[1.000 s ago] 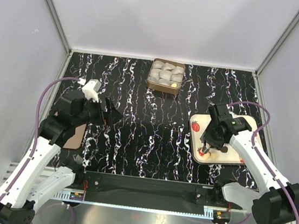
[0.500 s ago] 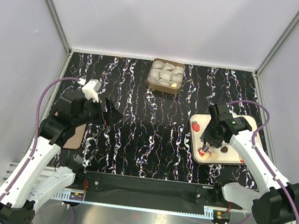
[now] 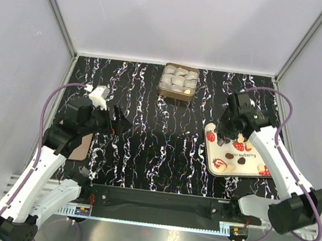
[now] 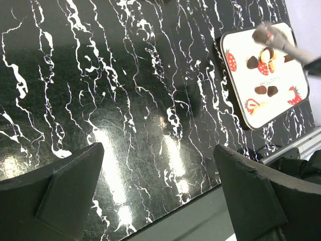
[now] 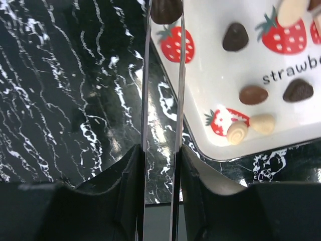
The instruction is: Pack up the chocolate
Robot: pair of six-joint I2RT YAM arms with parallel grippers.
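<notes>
One dark chocolate (image 5: 165, 10) is pinched between the right fingers (image 5: 147, 75), held over the strawberry tray (image 5: 208, 75) at the worktop's (image 3: 146, 148) right edge, where the rest lie, probably for carrying to the far-edge box (image 3: 174, 96). The left fingers (image 4: 70, 191) hang spread, empty.

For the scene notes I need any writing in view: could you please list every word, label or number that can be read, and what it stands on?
"strawberry": dark lowercase print on the white tray, read in the top view.
"strawbe": the same print in the right wrist view, cut off by the picture's right edge.
In the left wrist view that print is too small to read.
No other word, number or sign is legible.
</notes>
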